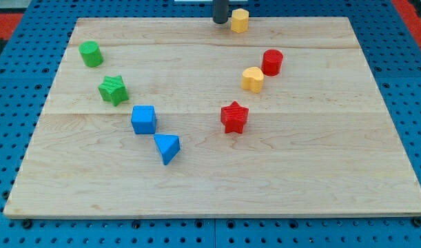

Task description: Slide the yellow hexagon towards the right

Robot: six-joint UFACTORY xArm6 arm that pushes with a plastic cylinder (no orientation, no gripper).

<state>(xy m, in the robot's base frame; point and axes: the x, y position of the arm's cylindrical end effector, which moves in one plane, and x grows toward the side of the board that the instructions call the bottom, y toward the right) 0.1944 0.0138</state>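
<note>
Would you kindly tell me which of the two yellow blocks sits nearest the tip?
The yellow hexagon at the view's top edge, just right of my tip; the other yellow block lies lower, beside the red cylinder.

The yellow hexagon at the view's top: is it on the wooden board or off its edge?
On. The yellow hexagon rests wholly on the wooden board, close to its top edge, with my tip just to its left.

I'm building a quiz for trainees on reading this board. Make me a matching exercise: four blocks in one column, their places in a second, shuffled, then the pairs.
Blocks:
1. yellow hexagon
2. green cylinder
3. blue triangle
4. red star

Places:
A. nearest the view's bottom
B. near the view's top left
C. at the top edge, just right of my tip
D. below the yellow heart-like block

Pairs: 1-C, 2-B, 3-A, 4-D
</note>
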